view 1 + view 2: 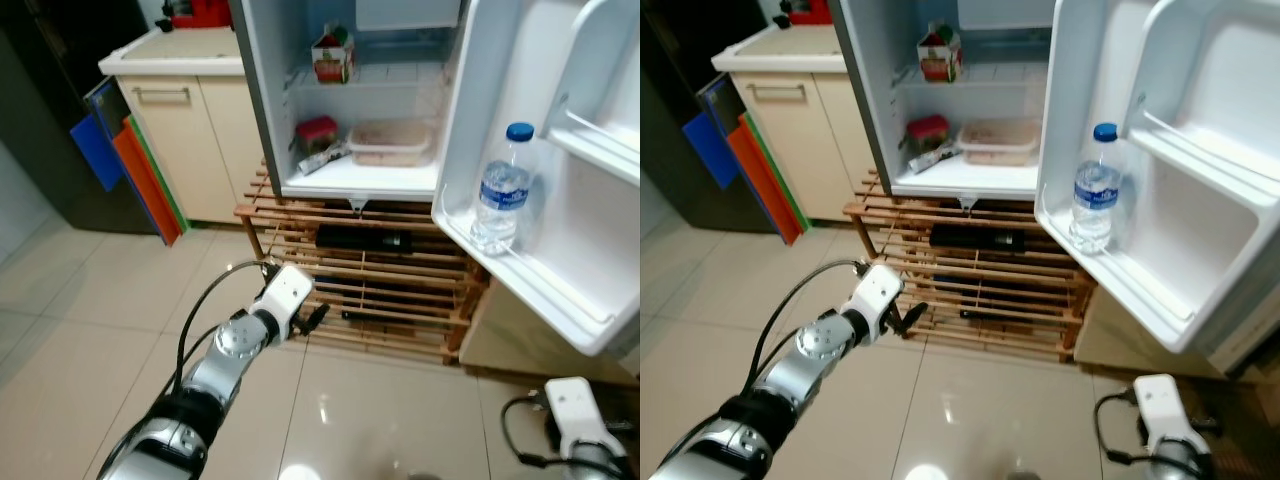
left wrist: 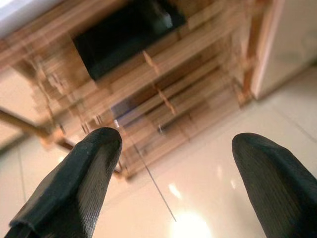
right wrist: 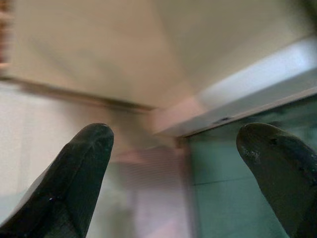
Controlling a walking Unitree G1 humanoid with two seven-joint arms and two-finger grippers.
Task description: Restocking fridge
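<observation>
Small white fridge [image 1: 262,100] stands open on a slatted wooden rack [image 1: 300,235]. Clear plastic water bottle with blue cap [image 1: 502,190] sits upright in the door's lower shelf [image 1: 520,270]. Red-green carton [image 1: 333,55], red-lidded tub [image 1: 316,132] and a pale lidded container [image 1: 390,142] sit inside. Left end effector [image 1: 315,318] held low before the rack, fingers [image 2: 79,183] released, empty. Right end effector [image 3: 173,173] low over the tile floor [image 1: 60,300], fingers spread, empty.

Glossy beige tile floor [image 1: 90,320], cream cabinet [image 1: 190,140], slatted wooden rack [image 1: 400,300]
</observation>
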